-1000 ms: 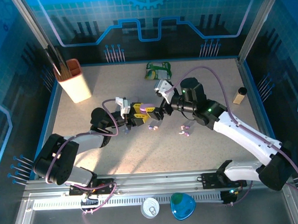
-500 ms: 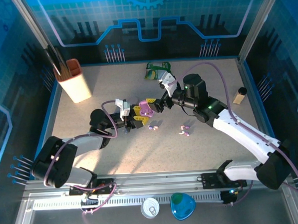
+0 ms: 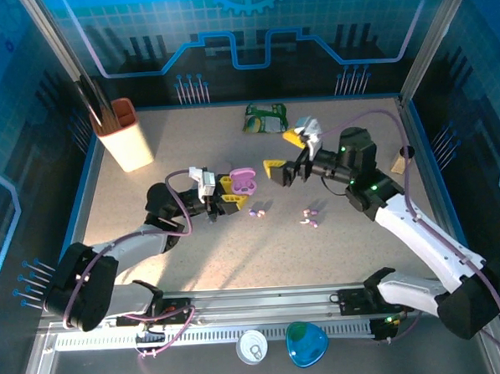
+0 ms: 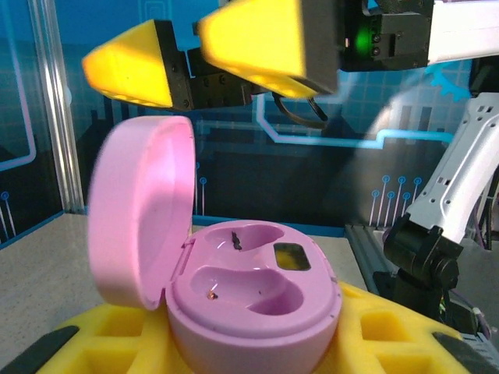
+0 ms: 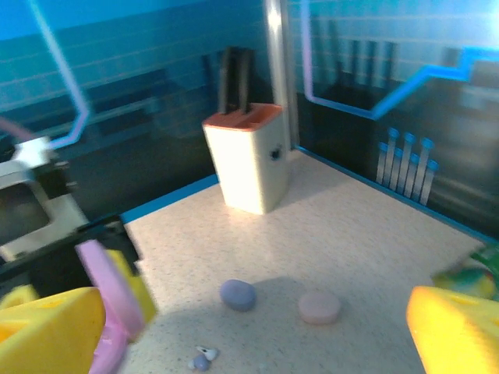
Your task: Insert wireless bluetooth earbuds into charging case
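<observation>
My left gripper (image 3: pixel 232 190) is shut on the pink charging case (image 3: pixel 244 182) and holds it above the table. In the left wrist view the case (image 4: pixel 253 296) sits between the yellow fingers (image 4: pixel 86 343), its lid (image 4: pixel 140 226) swung up to the left and both wells bare. My right gripper (image 3: pixel 285 152) hangs open just right of the case, apart from it, with nothing between its fingers (image 4: pixel 261 39). Tiny earbuds lie on the table: a pair (image 3: pixel 255 212) below the case and more (image 3: pixel 309 218) to the right. A white and a lilac earbud (image 5: pixel 202 359) show on the table beyond the right gripper's fingers (image 5: pixel 253 323).
Two closed pebble cases, lilac-blue (image 5: pixel 237 294) and pale pink (image 5: pixel 320 307), lie on the table. A beige holder (image 3: pixel 126 135) with dark sticks stands back left. A green packet (image 3: pixel 266 117) lies at the back, and a small brown bottle (image 3: pixel 402 158) at the right wall.
The right gripper was at the pink case a second ago; it has drawn back to the right and up. The lid now stands open. The left gripper still holds the case.
</observation>
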You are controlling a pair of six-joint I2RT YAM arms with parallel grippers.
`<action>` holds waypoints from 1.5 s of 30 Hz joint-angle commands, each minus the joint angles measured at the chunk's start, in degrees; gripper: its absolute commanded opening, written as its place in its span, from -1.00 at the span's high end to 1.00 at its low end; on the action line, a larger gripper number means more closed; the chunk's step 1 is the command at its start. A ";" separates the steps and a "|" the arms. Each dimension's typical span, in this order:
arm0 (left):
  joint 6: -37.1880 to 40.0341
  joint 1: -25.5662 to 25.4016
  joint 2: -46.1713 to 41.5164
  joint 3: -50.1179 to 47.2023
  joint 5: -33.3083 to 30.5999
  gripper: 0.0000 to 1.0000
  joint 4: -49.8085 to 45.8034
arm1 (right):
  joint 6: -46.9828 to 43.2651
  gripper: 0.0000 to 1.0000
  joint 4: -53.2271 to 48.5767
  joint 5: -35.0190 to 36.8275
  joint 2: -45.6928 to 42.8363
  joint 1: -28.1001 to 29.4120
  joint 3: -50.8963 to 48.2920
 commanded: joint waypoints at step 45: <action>9.74 -2.35 -4.25 1.29 -4.59 0.33 -10.70 | 22.09 -0.84 -16.74 0.10 15.15 -11.84 -21.04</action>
